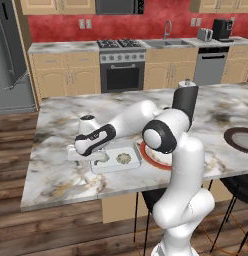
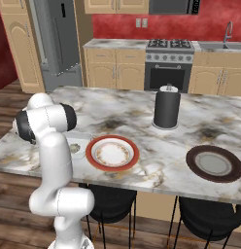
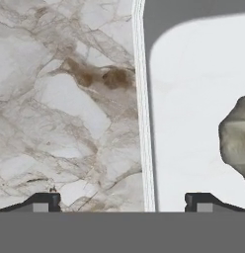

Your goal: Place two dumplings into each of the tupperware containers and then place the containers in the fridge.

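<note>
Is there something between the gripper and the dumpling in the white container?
Nothing visible. In the hand view the gripper hangs open over the rim of the white container, and the dumpling lies on its bare floor just to one side.

- My base views were evenly bright, with soft, flat light and no glare.
- Edges looked slightly coarse, not blurred.
- Up close, a grey shadow covered the white container's (image 3: 193, 123) top corner.
</note>
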Robot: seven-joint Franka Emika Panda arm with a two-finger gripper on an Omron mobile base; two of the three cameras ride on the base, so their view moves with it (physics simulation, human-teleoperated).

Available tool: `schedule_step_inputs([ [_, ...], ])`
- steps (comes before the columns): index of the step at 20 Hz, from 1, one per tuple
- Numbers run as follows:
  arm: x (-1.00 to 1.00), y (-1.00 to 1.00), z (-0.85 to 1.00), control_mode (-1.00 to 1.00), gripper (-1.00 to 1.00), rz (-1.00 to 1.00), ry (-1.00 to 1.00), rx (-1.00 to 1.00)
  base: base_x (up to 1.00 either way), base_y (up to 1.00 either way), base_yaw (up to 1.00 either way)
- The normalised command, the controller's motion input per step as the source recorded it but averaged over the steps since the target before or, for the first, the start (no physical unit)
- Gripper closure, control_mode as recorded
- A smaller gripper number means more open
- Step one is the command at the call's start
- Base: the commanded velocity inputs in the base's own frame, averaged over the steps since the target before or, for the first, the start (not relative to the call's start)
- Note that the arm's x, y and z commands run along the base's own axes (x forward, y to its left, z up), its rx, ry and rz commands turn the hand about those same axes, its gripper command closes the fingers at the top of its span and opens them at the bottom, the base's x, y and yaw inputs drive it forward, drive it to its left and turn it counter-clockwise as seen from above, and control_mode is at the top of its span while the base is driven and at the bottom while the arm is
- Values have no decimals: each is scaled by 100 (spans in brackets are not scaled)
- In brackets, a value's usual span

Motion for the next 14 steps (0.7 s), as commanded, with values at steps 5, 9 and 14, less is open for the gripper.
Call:
schedule_step_inputs([
  [5,0,0,0,-100,-100,0,9,0,0,0,0],
  [9,0,0,0,-100,100,0,6,0,0,0,0],
  [14,0,0,0,-100,100,0,0,0,0,0,0],
])
